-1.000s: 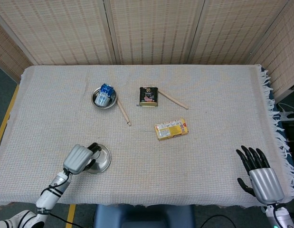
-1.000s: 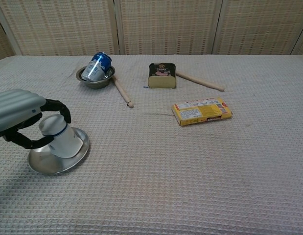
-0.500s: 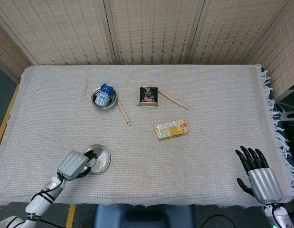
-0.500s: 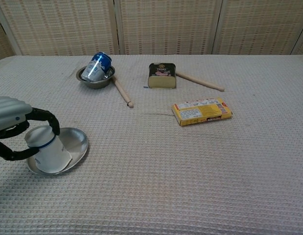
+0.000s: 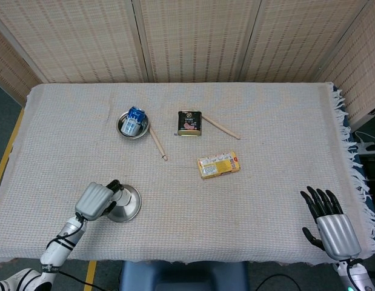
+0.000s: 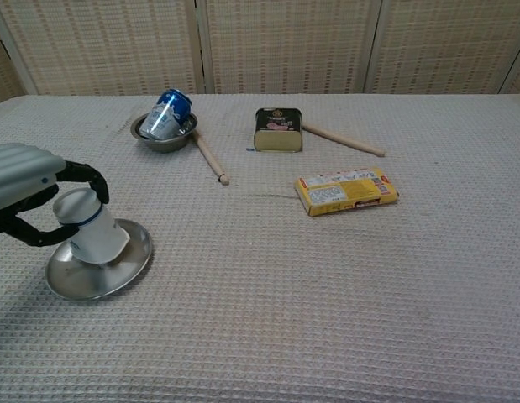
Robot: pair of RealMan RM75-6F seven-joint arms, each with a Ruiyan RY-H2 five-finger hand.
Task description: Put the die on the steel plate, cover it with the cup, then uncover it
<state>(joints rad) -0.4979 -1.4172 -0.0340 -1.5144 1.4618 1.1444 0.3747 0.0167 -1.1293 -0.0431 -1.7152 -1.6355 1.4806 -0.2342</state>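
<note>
Steel plate: we see the steel plate (image 6: 96,273) low on the table's left, at about seven o'clock from the table's middle, lying flat on the woven cloth (image 5: 266,121).
Cup: the white cup (image 6: 91,228) with a blue band is upside down and tilted, its rim over the plate; we cannot tell whether the rim touches the steel.
Die: we cannot see the die; the cup and hand cover that part of the plate.
Left hand: our left hand (image 6: 28,197) grasps the cup, dark fingers (image 6: 90,178) curled round its upper part.
Right hand: our right hand (image 5: 332,224) sits at five o'clock near the table's front right corner, released, fingers spread, holding nothing.
Bowl: a small metal bowl (image 5: 123,130) at eleven o'clock holds a blue can (image 5: 134,117) leaning inside it.
Sticks: one wooden stick (image 5: 157,142) lies just right of the bowl; another wooden rod (image 5: 222,128) lies right of the dark tin (image 5: 189,122) at twelve o'clock.
Box: a yellow packet (image 5: 219,164) lies flat near the table's middle.
</note>
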